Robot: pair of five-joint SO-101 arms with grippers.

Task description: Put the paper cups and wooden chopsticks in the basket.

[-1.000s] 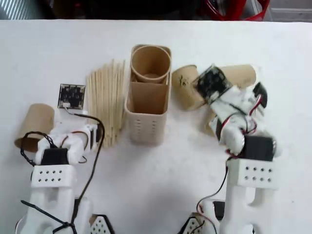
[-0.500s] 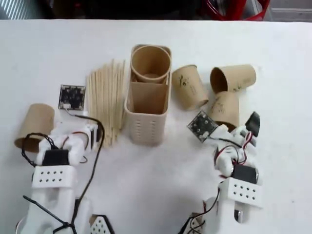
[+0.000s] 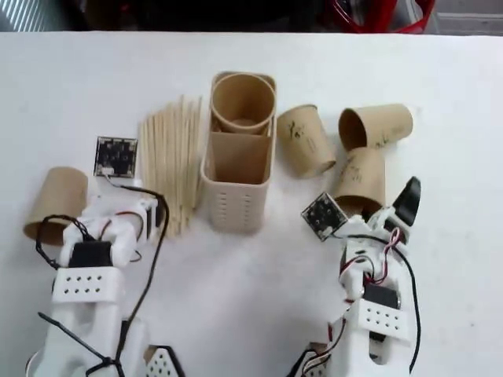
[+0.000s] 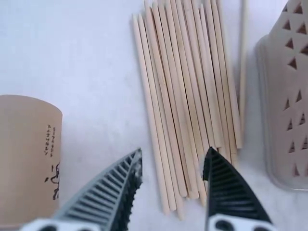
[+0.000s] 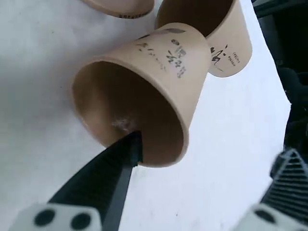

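High view: basket [image 3: 236,196] at mid-table, with one paper cup [image 3: 244,102] in its far compartment; chopsticks [image 3: 173,157] lie just left of it, and three more cups [image 3: 305,141] to its right.
Left wrist view: left gripper [image 4: 173,166] is open and empty over the chopstick ends, with a lying cup [image 4: 26,159] beside it.
Right wrist view: right gripper [image 5: 211,151] is spread wide, one finger at the mouth of the nearest cup [image 5: 139,91], which it does not clamp.

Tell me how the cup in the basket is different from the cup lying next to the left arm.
The basket cup stands upright, mouth up; the lone cup lies on its side. The basket cup sits inside the basket; the lone cup rests on the table. Both are brown paper cups.
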